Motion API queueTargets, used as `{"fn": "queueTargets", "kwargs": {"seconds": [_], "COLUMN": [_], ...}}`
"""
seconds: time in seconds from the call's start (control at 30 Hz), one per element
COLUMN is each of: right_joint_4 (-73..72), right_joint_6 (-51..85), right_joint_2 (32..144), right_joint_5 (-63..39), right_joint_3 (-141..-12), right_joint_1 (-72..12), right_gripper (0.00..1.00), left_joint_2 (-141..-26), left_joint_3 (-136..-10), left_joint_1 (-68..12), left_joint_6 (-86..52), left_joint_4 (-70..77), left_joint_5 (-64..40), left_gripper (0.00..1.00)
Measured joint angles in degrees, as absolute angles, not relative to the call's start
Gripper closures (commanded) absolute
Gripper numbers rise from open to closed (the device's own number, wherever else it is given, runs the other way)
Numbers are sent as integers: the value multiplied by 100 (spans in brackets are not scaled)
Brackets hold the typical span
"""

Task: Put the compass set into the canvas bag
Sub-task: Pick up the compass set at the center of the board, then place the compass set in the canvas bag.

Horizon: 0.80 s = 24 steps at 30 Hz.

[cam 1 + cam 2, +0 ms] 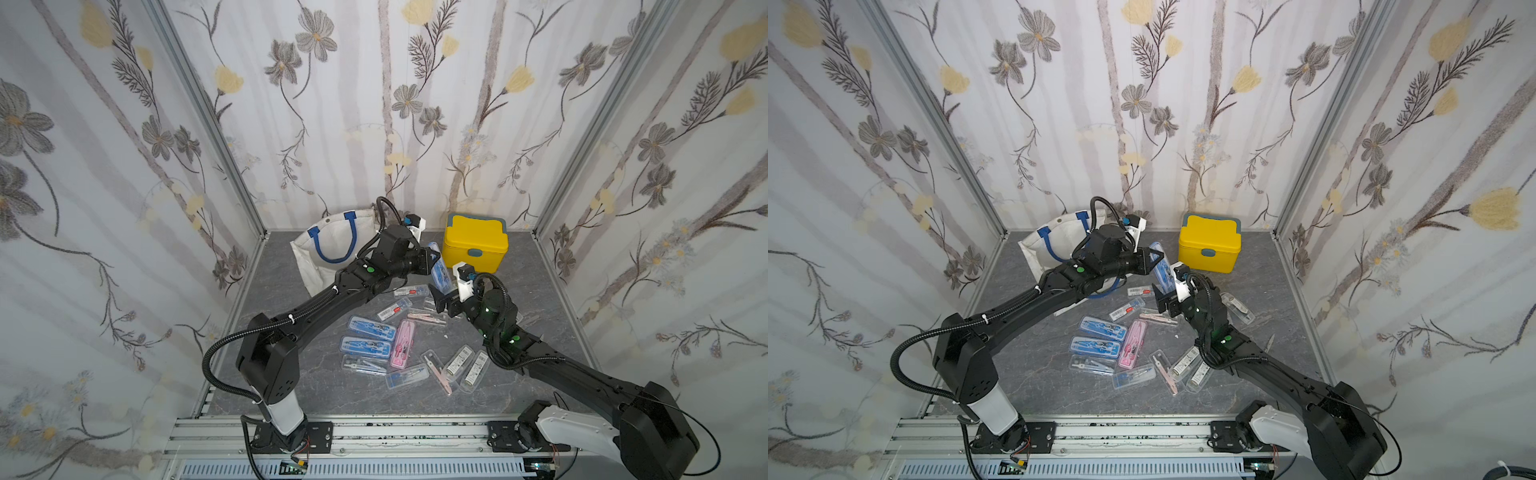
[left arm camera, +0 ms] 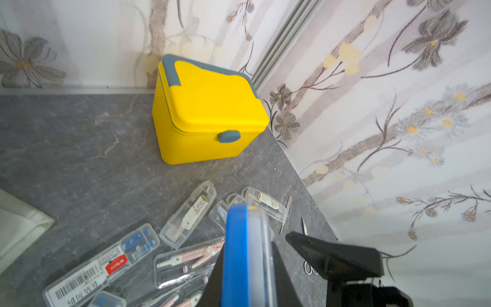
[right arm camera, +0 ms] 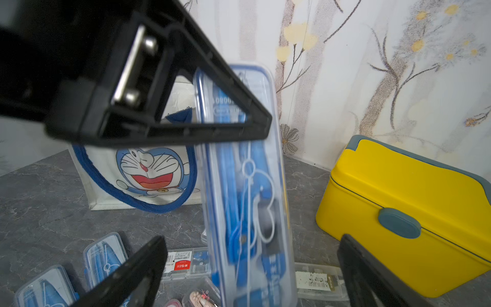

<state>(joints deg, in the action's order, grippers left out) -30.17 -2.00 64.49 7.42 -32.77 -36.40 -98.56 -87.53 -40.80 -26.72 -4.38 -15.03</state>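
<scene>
Pinched tight in the left gripper (image 1: 432, 254): a long clear-lidded compass case with a blue back (image 3: 244, 186), stood on end in the air near 12 o'clock over the grey marbled tabletop (image 1: 332, 395). Gripped across the upper part, probably to leave the lower end free. Spread wide at about 5 o'clock from the case and gripping nothing: the right gripper (image 1: 442, 301). Judged a pass between arms, with the white canvas bag with blue rope handles and a blue cartoon cat face (image 1: 309, 270) at 11 o'clock, on the left arm's side. Standing upright by the back wall, mouth upward, good for a drop from above. Not yet bagged; case held apart from the mouth, toward 3 o'clock of it. Parked at 1 o'clock, lid shut: a yellow plastic box (image 1: 473, 245). Scattered from centre toward 6 o'clock: more clear compass cases (image 1: 368, 345).

Bag mouth partly hidden behind the left arm in both top views; width of opening not to be told. Case bottom cut off and blurred in the right wrist view. Lower end between the open right jaws or just ahead of them: cannot tell.
</scene>
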Motion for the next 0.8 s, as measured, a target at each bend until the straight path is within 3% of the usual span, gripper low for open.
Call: {"fn": "queueTargets", "kwargs": {"seconds": [0.4, 0.8], "right_joint_4": [-2665, -2587], "right_joint_6": [-38, 106], "right_joint_2": [5957, 6246], "right_joint_5": [1411, 1559], "right_joint_3": [-2845, -2779], "right_joint_1": [-3542, -3441], "right_gripper": [1, 1], "left_joint_2": [-10287, -10313], "left_joint_3": [-10641, -11161], "left_joint_1": [-3492, -2932], "left_joint_6": [-1778, -878], "left_joint_4": [-1498, -2661], "left_joint_5": [-899, 1205], "left_gripper": [87, 86]}}
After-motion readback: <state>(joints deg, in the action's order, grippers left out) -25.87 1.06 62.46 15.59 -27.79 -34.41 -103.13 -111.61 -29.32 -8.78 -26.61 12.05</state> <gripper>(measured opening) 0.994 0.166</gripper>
